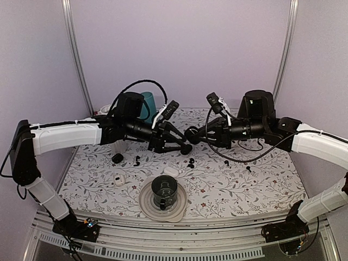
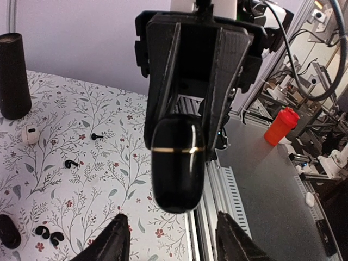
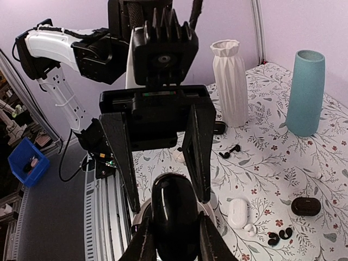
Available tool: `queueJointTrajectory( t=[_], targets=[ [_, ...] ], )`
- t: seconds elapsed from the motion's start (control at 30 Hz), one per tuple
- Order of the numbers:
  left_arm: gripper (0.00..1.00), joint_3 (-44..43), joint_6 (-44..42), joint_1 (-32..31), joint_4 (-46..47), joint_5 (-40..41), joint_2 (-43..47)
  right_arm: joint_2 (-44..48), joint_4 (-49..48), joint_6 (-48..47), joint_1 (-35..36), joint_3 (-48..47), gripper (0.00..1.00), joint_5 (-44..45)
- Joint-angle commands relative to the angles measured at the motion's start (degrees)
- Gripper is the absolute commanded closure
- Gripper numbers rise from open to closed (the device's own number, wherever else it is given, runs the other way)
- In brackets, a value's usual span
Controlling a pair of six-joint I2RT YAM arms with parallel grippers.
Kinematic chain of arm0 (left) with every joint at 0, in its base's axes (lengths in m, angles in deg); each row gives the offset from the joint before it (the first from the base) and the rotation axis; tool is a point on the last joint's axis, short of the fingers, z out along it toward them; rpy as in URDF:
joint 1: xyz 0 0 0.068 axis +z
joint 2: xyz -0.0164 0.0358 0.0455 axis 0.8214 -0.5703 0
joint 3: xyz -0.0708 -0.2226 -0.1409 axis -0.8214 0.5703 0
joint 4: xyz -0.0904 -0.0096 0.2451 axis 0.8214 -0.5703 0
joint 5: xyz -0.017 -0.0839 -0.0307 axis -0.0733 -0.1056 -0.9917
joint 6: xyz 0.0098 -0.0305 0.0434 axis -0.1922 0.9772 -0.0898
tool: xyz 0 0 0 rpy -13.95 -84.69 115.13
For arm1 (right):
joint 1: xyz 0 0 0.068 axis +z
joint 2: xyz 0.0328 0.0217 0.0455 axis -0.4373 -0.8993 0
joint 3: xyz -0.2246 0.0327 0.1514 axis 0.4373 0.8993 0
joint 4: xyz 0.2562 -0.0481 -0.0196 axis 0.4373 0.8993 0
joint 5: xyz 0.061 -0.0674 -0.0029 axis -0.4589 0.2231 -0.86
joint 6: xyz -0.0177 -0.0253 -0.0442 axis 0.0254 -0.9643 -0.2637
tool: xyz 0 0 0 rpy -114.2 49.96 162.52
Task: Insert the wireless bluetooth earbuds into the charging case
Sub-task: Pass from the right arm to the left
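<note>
Lilac walls (image 1: 179,49) enclose a floral-patterned table (image 1: 261,185).

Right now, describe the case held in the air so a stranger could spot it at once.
Look above the middle of the floral table. There the right gripper pinches a glossy black oval case. Unlike the dark case and white case lying on the table, it is in the air and has a thin gold seam.

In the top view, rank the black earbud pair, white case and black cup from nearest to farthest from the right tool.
1. Black earbud pair, just nearward of the right tool.
2. White case, left of them.
3. Black cup, on the plate.
</note>
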Motion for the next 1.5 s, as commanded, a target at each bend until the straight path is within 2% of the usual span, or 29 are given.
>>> queueJointTrajectory(
  t=[0.0,0.13,0.7,0.83,1.07,1.2,1.47],
  targets=[
    [0.46,-1.5,-2.7,-1.2,-1.4,0.3,0.3,-2.0,2.8,-2.2,0.6,-2.4,0.85,-1.6],
    [0.49,-1.8,-3.9,-1.9,-1.4,0.4,0.7,-2.7,3.0,-2.5,0.9,-2.9,0.85,-3.0],
    [0.69,-3.3,-5.6,-3.4,-4.0,-1.5,-0.3,-5.2,6.9,-3.8,1.5,-5.8,0.85,-5.6],
    [0.76,-3.3,-5.7,-3.7,-4.2,-1.3,-0.4,-5.9,7.3,-3.8,1.6,-6.4,0.85,-5.5],
    [0.95,-3.2,-6.0,-3.9,-4.3,-1.2,-0.5,-6.4,7.8,-3.8,1.7,-6.8,0.82,-4.6],
    [1.00,-1.7,-4.9,-3.9,-2.1,0.2,0.2,-5.8,6.7,-3.8,1.6,-6.1,0.68,-2.6],
    [1.00,7.8,4.9,-2.5,17.3,4.1,5.0,-0.8,-3.6,0.5,1.4,-0.4,0.42,1.5]
  ],
)
